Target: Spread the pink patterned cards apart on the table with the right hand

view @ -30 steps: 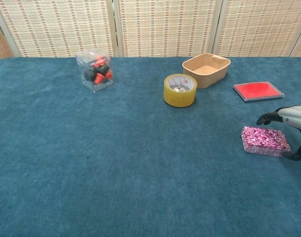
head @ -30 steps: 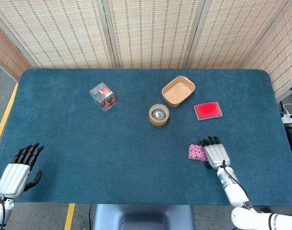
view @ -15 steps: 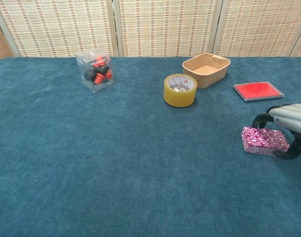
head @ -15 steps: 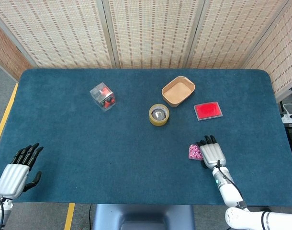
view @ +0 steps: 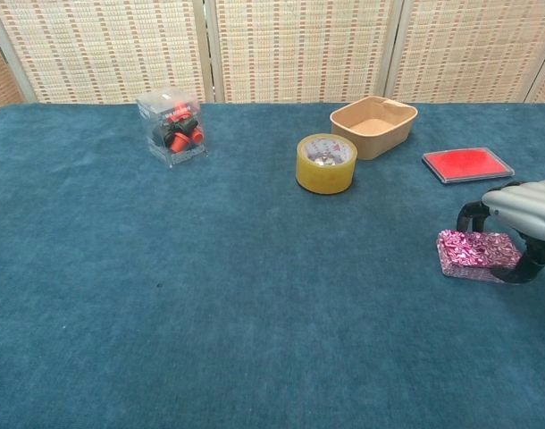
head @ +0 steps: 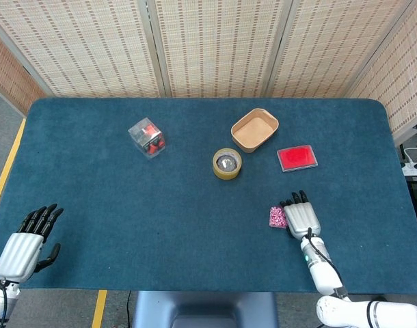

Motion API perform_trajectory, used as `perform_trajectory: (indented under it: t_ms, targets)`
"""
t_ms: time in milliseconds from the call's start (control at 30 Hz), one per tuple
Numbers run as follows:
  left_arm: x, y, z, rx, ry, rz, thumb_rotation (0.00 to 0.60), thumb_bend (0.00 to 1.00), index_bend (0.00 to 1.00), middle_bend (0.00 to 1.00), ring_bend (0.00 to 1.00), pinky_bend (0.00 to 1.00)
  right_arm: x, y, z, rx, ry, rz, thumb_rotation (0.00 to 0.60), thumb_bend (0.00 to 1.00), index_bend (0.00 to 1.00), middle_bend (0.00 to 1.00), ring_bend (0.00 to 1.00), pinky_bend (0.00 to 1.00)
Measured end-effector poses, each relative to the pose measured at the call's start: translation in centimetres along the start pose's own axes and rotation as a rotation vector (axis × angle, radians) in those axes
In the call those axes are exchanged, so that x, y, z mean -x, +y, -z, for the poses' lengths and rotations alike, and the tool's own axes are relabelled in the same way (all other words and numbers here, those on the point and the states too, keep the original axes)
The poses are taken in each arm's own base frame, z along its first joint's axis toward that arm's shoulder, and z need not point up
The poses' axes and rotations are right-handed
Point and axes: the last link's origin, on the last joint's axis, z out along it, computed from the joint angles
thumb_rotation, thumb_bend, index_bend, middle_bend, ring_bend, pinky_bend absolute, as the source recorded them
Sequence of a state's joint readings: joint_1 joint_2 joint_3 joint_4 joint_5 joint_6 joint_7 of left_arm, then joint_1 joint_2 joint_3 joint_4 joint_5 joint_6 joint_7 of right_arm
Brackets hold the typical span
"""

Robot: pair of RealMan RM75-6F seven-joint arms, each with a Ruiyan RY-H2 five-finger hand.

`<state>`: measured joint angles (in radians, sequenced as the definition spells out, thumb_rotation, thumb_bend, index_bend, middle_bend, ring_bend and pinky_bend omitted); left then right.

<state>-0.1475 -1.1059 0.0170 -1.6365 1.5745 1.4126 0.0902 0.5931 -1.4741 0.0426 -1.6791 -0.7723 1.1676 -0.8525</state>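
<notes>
The pink patterned cards (view: 475,253) lie in one neat stack on the blue table, right of centre near the front; in the head view only the stack's left end (head: 277,217) shows. My right hand (view: 525,211) hovers palm down over the stack's right part, its dark fingers (view: 470,216) curling down around the far side and a thumb in front of the near right corner. In the head view the right hand (head: 301,216) covers most of the stack. Whether it touches the cards is unclear. My left hand (head: 24,244) rests open at the front left corner.
A yellow tape roll (view: 326,163) stands mid-table, a tan tray (view: 373,114) behind it, a red flat case (view: 467,164) just beyond the cards, and a clear box of red and black parts (view: 171,126) at the back left. The table's right edge (head: 398,178) is some way off.
My right hand has slid left and forward over the card stack, covering more of it, with its fingers curling down around it. The stack and left hand have stayed put.
</notes>
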Motion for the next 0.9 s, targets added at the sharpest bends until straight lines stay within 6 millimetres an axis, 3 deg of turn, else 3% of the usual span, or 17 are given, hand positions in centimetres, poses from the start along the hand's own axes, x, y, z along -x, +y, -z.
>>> perform_trajectory:
  t_ms: [900]
  targets:
    - [-0.13, -0.10, 0.05, -0.004, -0.002, 0.003, 0.600, 0.46, 0.00, 0.00, 0.00, 0.12, -0.40, -0.51, 0.30, 0.005, 0.060, 0.010, 0.600, 0.28, 0.60, 0.44, 0.28, 0.00]
